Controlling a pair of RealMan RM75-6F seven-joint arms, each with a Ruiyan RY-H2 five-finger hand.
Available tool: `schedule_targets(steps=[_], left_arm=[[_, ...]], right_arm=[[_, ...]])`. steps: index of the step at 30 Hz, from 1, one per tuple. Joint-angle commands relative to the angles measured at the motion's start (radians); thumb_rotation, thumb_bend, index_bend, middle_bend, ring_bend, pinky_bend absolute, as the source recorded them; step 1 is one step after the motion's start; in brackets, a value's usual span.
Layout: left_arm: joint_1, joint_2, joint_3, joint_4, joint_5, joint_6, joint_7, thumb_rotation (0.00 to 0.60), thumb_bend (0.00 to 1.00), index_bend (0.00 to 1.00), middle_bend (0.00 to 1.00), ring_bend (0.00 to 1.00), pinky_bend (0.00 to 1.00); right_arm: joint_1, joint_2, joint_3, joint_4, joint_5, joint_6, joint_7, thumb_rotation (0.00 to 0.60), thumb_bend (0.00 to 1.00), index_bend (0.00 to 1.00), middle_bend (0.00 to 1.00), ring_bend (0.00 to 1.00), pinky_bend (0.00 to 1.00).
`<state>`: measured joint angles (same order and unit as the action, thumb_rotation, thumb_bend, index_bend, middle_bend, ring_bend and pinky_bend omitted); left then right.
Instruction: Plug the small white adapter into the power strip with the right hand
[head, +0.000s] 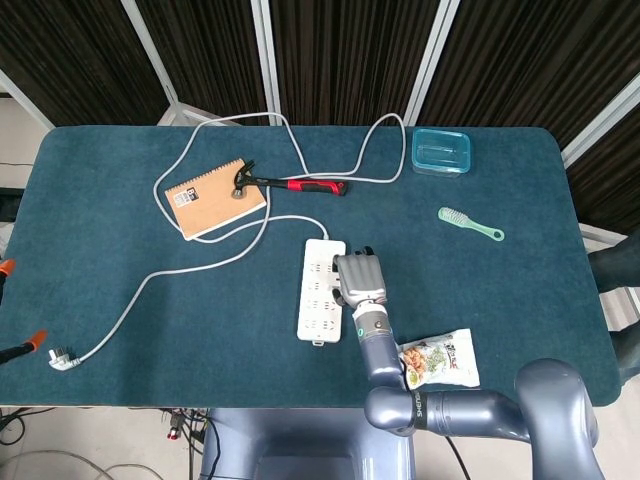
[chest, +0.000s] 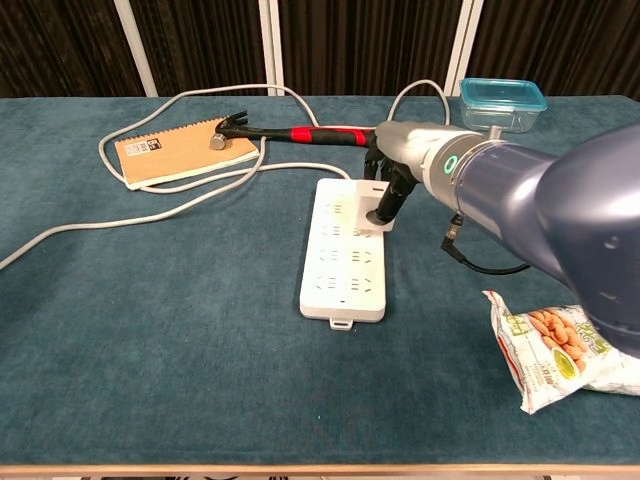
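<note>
The white power strip (head: 318, 300) lies lengthwise at the table's middle, its cable looping toward the back. My right hand (head: 361, 281) hovers over the strip's right edge near its far end. In the chest view this hand (chest: 388, 180) grips the small white adapter (chest: 368, 205) from above, fingers curled around it. The adapter sits right at the upper right sockets of the strip (chest: 340, 270); whether its pins are seated cannot be told. The left hand appears only at the head view's left edge.
A notebook (head: 213, 196) and a red-handled hammer (head: 290, 183) lie behind the strip on the left. At the back right stands a blue container (head: 441, 151), with a green brush (head: 470, 223) nearer. A snack bag (head: 440, 360) lies front right. The cable's plug (head: 62, 358) rests front left.
</note>
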<state>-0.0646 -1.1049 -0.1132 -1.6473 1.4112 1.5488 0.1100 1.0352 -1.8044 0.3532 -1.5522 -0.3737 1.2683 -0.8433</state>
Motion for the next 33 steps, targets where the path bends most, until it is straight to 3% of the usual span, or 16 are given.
schedule_targets(steps=[1, 33], left_arm=[[0.001, 0.0, -0.001, -0.001, -0.003, 0.002, 0.0, 0.6, 0.07, 0.09, 0.0, 0.0, 0.0], [0.002, -0.001, -0.001, -0.001, -0.001, 0.005, 0.001, 0.6, 0.07, 0.09, 0.0, 0.0, 0.0]], right_arm=[[0.001, -0.003, 0.002, 0.005, 0.0, -0.003, -0.005, 0.6, 0.56, 0.61, 0.53, 0.35, 0.17], [0.005, -0.02, 0.02, 0.025, 0.011, -0.036, -0.034, 0.6, 0.56, 0.61, 0.53, 0.35, 0.17]])
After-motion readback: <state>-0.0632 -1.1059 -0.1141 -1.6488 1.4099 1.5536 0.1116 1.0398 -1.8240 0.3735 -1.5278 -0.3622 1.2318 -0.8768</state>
